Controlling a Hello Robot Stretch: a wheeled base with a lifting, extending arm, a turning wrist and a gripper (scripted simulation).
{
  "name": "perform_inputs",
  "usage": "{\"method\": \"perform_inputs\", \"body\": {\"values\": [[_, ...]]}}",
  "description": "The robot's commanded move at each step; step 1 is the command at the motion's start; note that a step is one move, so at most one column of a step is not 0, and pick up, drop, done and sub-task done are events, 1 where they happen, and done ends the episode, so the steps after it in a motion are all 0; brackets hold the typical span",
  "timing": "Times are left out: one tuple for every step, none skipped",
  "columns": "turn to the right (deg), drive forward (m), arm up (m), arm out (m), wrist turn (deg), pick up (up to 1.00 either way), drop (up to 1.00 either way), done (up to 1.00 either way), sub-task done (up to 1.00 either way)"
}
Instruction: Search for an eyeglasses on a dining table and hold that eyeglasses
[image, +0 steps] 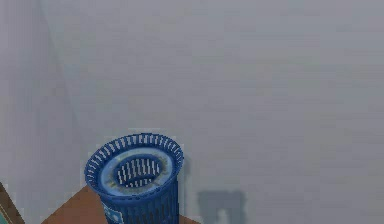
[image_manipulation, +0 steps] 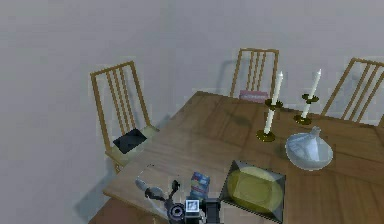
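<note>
Wooden dining surface (image_manipulation: 205, 135), pale walls behind, in the arm side view. Near its front edge, left of the square dish (image_manipulation: 255, 188) with yellowish contents, lies a small grey shape (image_manipulation: 150, 186), too small to confirm as the eyeglasses. End effector (image_manipulation: 168, 193) sits at that shape, between it and the dish; cannot tell whether it holds anything. Small blue-grey object (image_manipulation: 200, 183) just beside the dish's left edge. Beyond the dish, to its right: clear glass decanter (image_manipulation: 308, 150). Farther beyond the dish are two white candles (image_manipulation: 277, 88) in brass holders. Wooden chair (image_manipulation: 120, 100) far left of the dish, with a dark flat item (image_manipulation: 130, 141) on its seat. Forward view: blue slatted basket (image: 135, 178) against a white wall.
</note>
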Motion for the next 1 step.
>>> {"method": "perform_inputs", "body": {"values": [[0.0, 0.0, 0.1, 0.0, 0.0, 0.0, 0.0, 0.0, 0.0]]}}
